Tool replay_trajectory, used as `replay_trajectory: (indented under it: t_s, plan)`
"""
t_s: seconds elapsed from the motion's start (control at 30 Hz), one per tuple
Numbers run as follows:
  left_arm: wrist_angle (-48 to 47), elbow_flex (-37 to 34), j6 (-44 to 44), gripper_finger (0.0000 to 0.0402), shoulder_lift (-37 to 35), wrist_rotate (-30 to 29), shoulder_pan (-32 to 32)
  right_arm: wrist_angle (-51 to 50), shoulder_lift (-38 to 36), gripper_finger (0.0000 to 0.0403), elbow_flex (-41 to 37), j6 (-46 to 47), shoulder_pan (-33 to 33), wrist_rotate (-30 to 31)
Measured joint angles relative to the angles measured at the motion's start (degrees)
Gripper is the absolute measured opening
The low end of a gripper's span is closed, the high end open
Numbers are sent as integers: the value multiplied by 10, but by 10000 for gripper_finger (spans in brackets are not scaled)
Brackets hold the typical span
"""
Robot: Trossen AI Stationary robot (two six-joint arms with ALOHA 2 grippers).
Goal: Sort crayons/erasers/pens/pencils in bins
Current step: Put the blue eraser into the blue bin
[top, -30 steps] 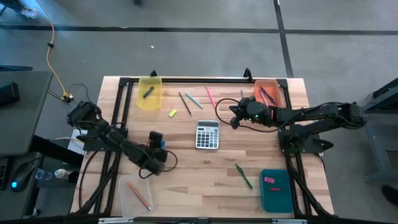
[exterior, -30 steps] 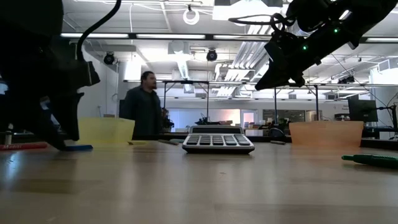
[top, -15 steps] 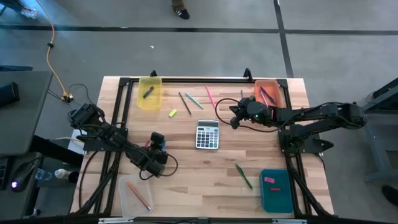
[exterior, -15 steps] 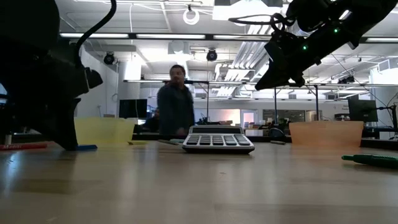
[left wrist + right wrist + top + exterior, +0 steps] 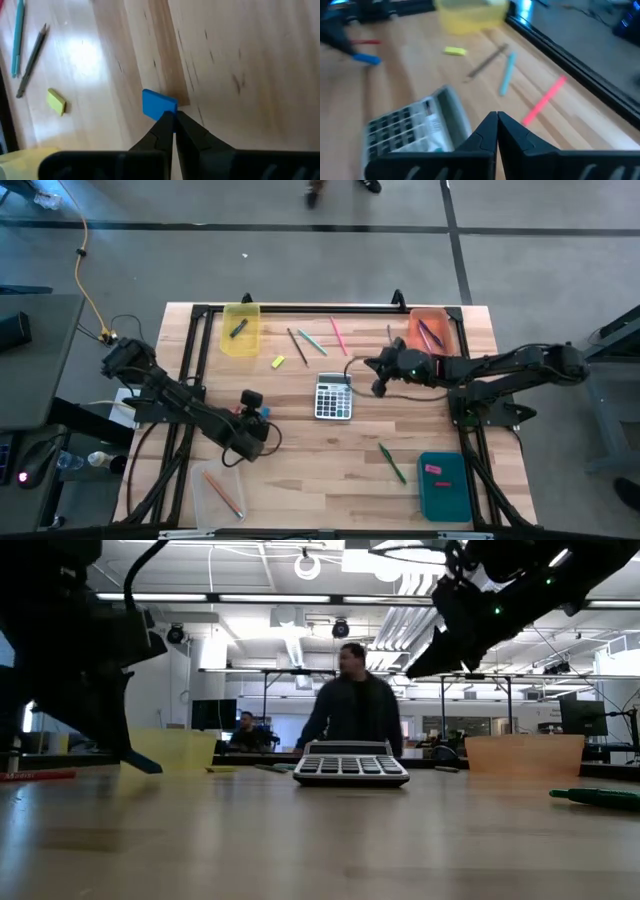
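Note:
My left gripper is shut on a blue eraser near the table's left middle. In the low view the eraser hangs just above the table. A red crayon lies on the table beside it. My right gripper is shut and empty, in the air right of the grey calculator. A yellow eraser, a dark pen, a blue pencil and a pink pencil lie flat at the far middle. A green pen lies at the near right. My left gripper pinches the blue eraser at one end between its two fingertips. The fingers come down from above at a slant. The eraser is lifted clear of the table and tilted, its free end lower than the held end.
The yellow bin stands at the far left, the orange bin at the far right, the teal bin at the near right, the clear bin at the near left. A person walks behind the table.
My left gripper has risen with the blue eraser, which lay flat on the table and now hangs tilted just clear of it. My right gripper has shifted a little toward the table's near edge, still right of the calculator. The person behind the table has walked to the right.

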Motion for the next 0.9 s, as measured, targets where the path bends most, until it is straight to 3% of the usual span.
replay_trajectory:
  t_s: [0.17,0.37,0.6,0.77,0.9]
  plan:
    - [52,0,-8,0,-29,35,0,38,15,3,0,-29,74,0]
    - [170,1,15,0,-36,88,3,126,93,17,0,-29,163,6]
    - [283,1,38,0,-36,127,24,239,202,109,30,-66,242,7]
    - [357,1,50,0,-36,149,36,228,270,179,108,-80,269,7]
    - [387,1,53,0,-36,149,42,161,314,210,177,-98,274,6]
